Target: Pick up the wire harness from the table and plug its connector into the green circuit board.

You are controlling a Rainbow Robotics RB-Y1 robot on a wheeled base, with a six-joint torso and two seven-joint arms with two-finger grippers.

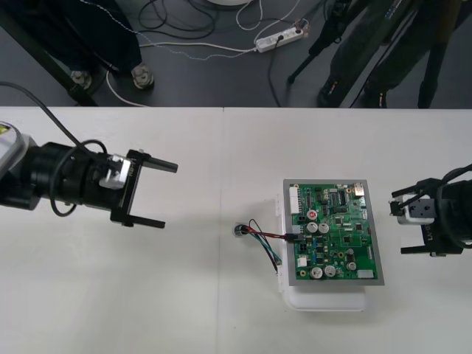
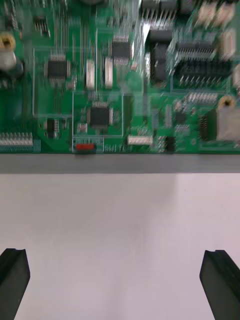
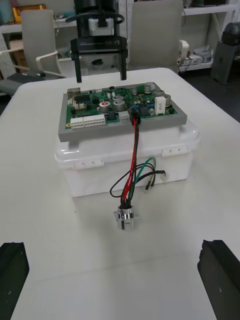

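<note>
The green circuit board point(image 1: 332, 232) lies on its white base point(image 1: 324, 299) right of the table's middle. The harness's black plug point(image 1: 292, 236) sits in a connector at the board's left edge; in the left wrist view the plug point(image 3: 135, 116) stands in the board. Its red, black and green wires point(image 3: 134, 172) hang down the base to the round metal socket point(image 3: 125, 218), which rests on the table. My left gripper point(image 1: 166, 194) is open, well left of the harness. My right gripper point(image 1: 404, 221) is open just right of the board, which fills the space beyond its fingertips point(image 2: 222, 280).
The right gripper point(image 3: 99, 55) stands behind the board's far side in the left wrist view. Bare table point(image 1: 184, 295) surrounds the base on all sides. Beyond the far edge, a power strip point(image 1: 279, 38) and cables lie on the dark floor.
</note>
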